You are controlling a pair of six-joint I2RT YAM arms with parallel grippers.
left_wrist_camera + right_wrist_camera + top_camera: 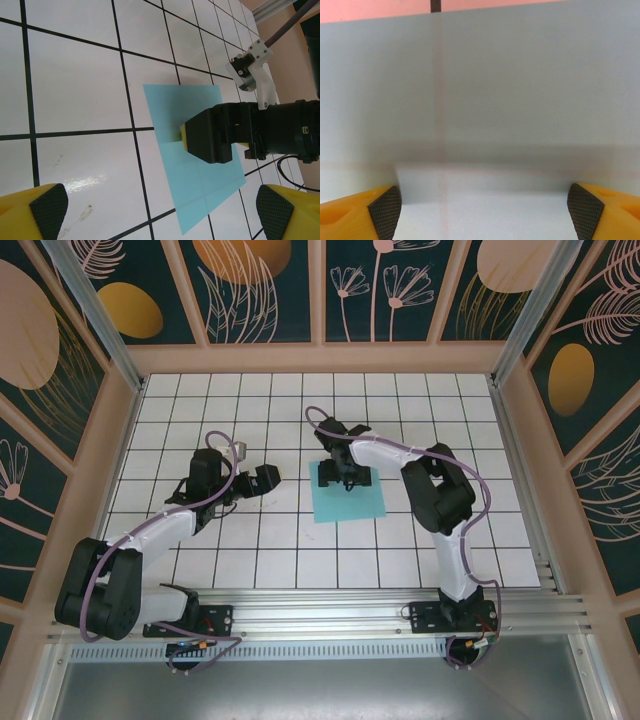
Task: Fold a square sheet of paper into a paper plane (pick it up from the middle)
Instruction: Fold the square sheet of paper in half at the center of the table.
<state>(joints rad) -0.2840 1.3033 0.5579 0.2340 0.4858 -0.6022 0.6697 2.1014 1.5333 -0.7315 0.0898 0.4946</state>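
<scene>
Nothing is folded yet: the square sheet of paper (350,505) lies flat directly under the right hand (345,478), whose fingers stand spread over its middle, gripping nothing. The left hand (265,478) is released, sheet just ahead; every crease is left to do

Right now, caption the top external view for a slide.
Right hand open over the flat cyan sheet; left hand open, off to its side.
</scene>
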